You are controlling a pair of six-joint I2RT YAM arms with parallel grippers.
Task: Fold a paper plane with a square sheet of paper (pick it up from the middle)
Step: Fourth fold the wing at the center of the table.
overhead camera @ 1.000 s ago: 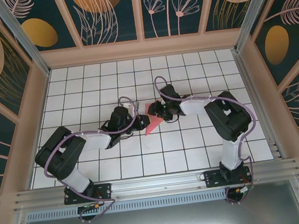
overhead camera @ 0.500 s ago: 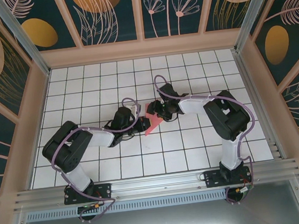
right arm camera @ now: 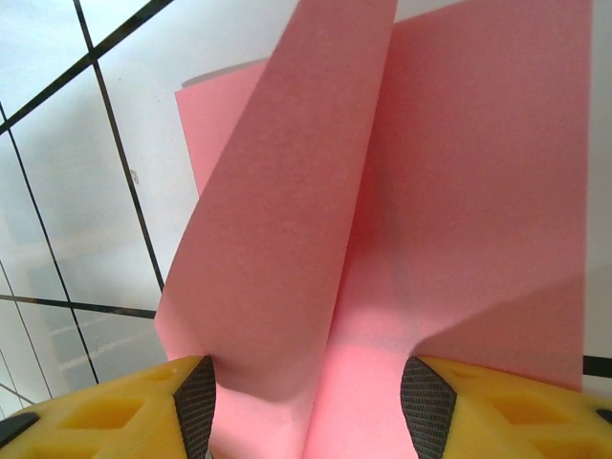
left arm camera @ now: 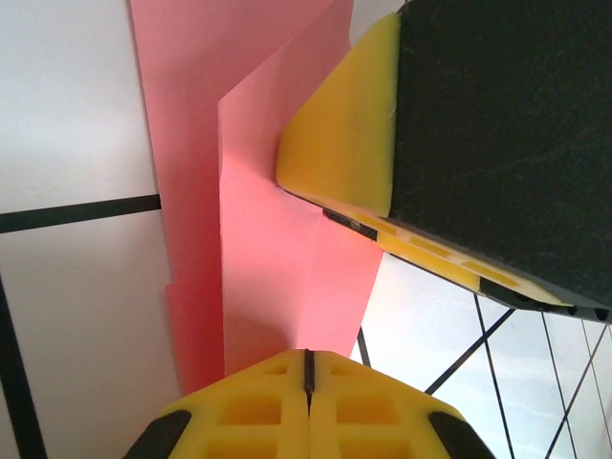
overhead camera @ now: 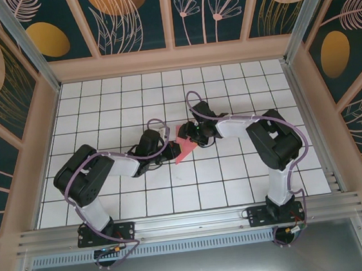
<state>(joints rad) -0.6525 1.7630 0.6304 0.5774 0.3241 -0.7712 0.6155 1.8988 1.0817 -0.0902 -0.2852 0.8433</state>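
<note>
Swinging left elbow (overhead camera: 84, 181) rightward, pinching left gripper (left arm camera: 306, 368) shut at the crease of the folded pink paper (left arm camera: 268, 258), probably sharpening it; spreading right gripper (right arm camera: 311, 402) astride, pinning it.

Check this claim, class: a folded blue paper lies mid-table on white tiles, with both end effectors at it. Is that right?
Wrong colour: the paper is pink, not blue, as the top external view shows. The rest holds: folded, mid-table on white tiles, left end effector and right end effector at it.
</note>
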